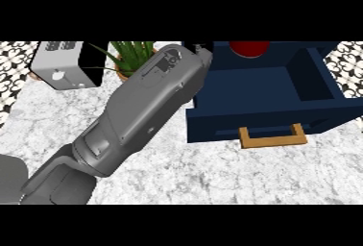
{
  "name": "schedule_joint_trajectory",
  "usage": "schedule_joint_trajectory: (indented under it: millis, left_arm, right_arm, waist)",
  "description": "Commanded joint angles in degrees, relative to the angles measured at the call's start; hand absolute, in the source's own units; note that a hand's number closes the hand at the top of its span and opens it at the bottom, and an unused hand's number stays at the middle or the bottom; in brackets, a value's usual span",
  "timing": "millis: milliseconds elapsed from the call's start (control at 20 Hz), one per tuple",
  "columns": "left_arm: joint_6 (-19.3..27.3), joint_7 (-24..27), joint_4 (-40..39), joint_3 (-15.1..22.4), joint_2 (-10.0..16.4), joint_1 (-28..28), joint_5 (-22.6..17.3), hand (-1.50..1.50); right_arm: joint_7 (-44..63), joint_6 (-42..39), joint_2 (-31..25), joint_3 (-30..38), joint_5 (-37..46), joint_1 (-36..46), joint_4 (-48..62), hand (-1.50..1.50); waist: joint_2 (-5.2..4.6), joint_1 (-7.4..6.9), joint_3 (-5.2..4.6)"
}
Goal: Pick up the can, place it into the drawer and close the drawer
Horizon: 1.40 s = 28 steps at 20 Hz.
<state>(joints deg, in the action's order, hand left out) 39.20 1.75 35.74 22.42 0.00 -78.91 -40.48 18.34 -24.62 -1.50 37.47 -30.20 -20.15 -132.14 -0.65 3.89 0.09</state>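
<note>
left hand (201, 47): peeking out at 12 o'clock past my own forearm, which is hiding most of it, so I'm honestly not able to tell if it's open or holding anything
can (249, 48): sitting at the back of the open drawer (273, 86), near my hand, at its 3 o'clock
step: guessing closing is coming up
tip: I'm thinking lift clear without clipping the can, then push the handle (273, 137) squarely toward 12 o'clock

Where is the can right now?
In the head view, the red can shows at the top, right of centre, apparently inside the far end of the open blue drawer, just right of the tip of the grey forearm.
</note>
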Motion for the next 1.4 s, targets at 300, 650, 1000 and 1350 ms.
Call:
schedule_joint_trajectory:
  millis: [300,650,1000,1350]
  left_arm:
    - [1.6,3.4,-6.3,7.5,0.0,-0.6,-6.8,1.5]
    - [5.0,5.8,-6.8,11.6,0.0,1.7,-10.1,-1.5]
    - [6.0,4.8,-9.8,13.1,0.0,-2.0,-12.6,-1.5]
    - [4.0,11.5,-11.1,11.5,0.0,0.2,-16.1,-1.5]
  right_arm:
    - [-0.7,-0.5,-0.9,0.3,0.0,1.6,2.2,-1.5]
    - [-0.1,-0.4,1.0,-0.4,0.8,0.5,0.0,-1.5]
    - [-0.1,-0.9,0.6,-0.3,-0.2,0.9,0.9,-1.5]
    - [-1.0,-1.2,0.2,-0.7,2.2,2.1,-1.7,-1.5]
  waist:
    - [-0.3,0.94,0.06]
    - [-0.41,1.48,0.03]
    - [-0.45,1.44,0.05]
    - [-0.91,1.68,0.02]
